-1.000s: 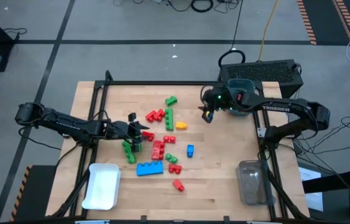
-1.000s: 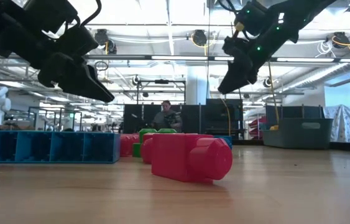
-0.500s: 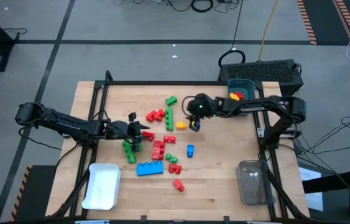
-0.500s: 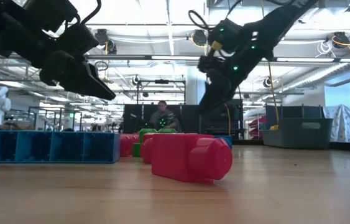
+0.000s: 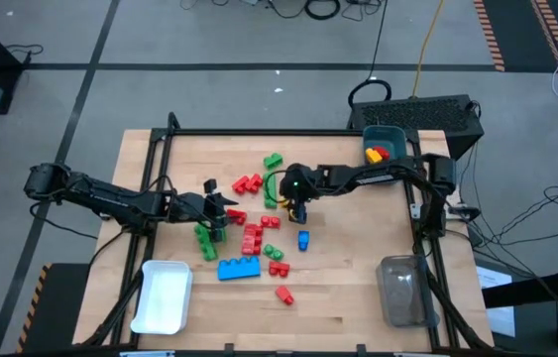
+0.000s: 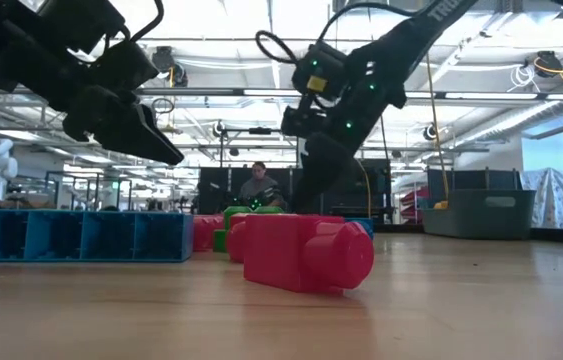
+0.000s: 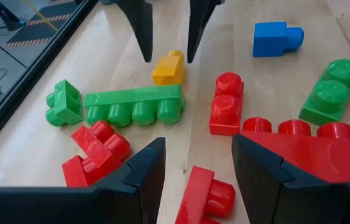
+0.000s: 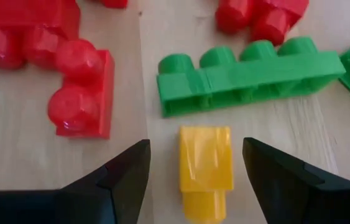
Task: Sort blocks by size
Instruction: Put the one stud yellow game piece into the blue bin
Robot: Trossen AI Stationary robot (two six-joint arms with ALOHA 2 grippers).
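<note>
High view, blocks: scattered across the middle of the table [image 5: 358, 297]; a long blue block [image 5: 239, 269] lies toward the front edge, a green four-stud bar [image 5: 271, 185] farther back.
High view, right gripper [image 5: 294, 208]: reached in over the middle of the pile, above the yellow block.
High view, left gripper [image 5: 221, 210]: over the left side of the pile, beside red and green blocks.
High view, bins: teal bin [image 5: 388, 134] at the far right holding a yellow and a red block; white bin [image 5: 163, 297] front left; clear bin [image 5: 399, 291] front right.

Low view, red block [image 6: 306, 251]: lying on its side, closest to the camera, with the long blue block to its left.
Low view, arms: both come down from above; a seated person [image 6: 258, 187] shows far behind.

Left wrist view, left gripper [image 7: 193, 168]: fingers spread apart, nothing between them, over a red block.
Left wrist view, yellow block [image 7: 169, 68]: just beyond the green bar, directly under the other arm's two fingers, which straddle it without touching.

Right wrist view, right gripper [image 8: 196, 174]: fingers wide apart, the yellow block between them, not gripped.
Right wrist view, green bar: just beside the yellow block's end.
</note>
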